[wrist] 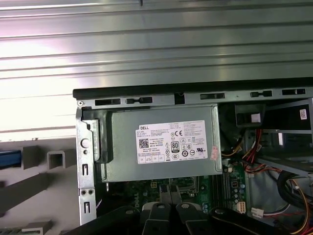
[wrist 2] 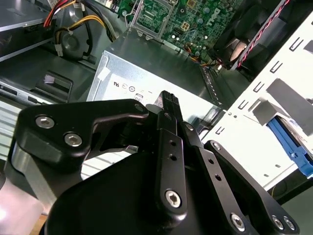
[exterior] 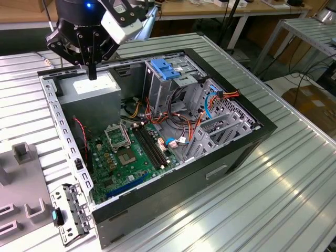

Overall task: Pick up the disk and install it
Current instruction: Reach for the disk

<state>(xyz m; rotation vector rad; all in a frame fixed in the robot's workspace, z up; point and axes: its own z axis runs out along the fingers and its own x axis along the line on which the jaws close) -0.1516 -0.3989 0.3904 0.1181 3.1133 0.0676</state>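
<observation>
The tool (wrist 2: 168,99) hides part of the grey box (wrist 2: 151,56) — its sticker (wrist 2: 122,87) too.

A workshop: open computer case (exterior: 157,198) on ribbed metal bench (exterior: 294,199), worktables (exterior: 210,10) behind.

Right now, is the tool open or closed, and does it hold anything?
Tool: closed, holding nothing, above the grey metal box with a white sticker.

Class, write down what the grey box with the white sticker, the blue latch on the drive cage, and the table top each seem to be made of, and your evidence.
Grey box: likely sheet steel, dull grey, with folded edges and soft glare.
Blue latch: probably moulded plastic, evenly coloured, matte.
Table top: seemingly aluminium, ribbed, with bright brushed reflections.
</observation>
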